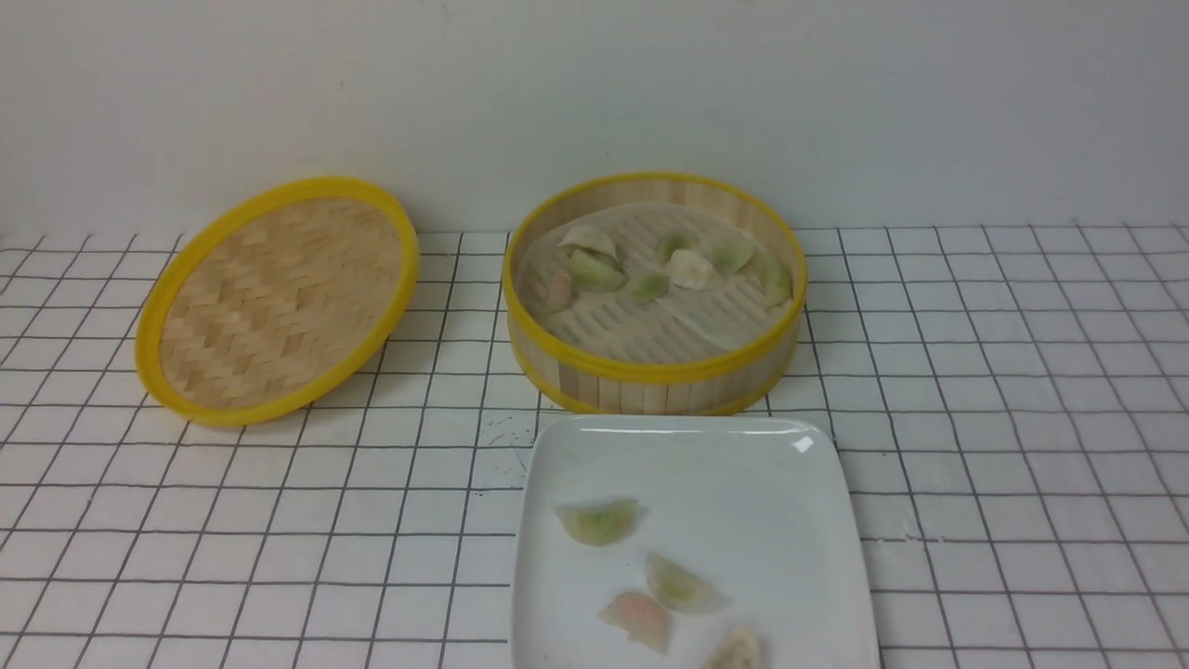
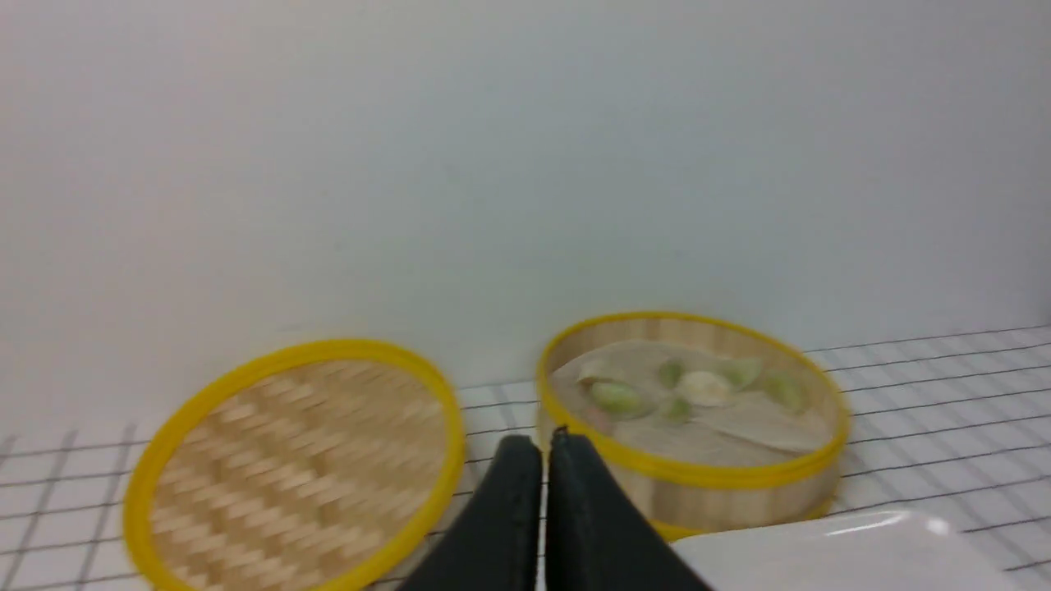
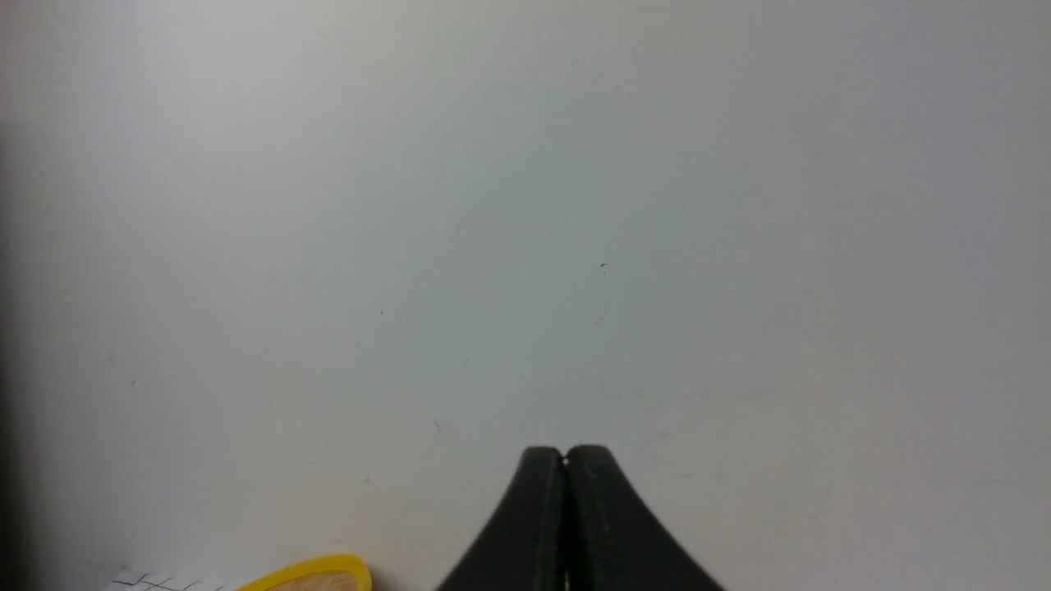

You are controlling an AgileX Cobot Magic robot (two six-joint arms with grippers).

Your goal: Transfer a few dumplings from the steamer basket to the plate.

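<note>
Reading this as between picks, possibly near done: four dumplings (image 1: 601,520) are already on the plate (image 1: 743,465), which sits just in front of the steamer basket (image 1: 655,372), close to its side; about seven more lie inside the basket on the liner. The woven lid (image 1: 279,302) sits left of the basket, apart from it. Both arms are clear of the basket: left gripper (image 2: 546,450) pinched together on nothing, short of the basket; right gripper (image 3: 565,455) likewise clamped empty, facing the back wall. Another pick calls for spreading the fingers first, dropping over the basket rim onto one dumpling, then squeezing gently, since they look soft.
</note>
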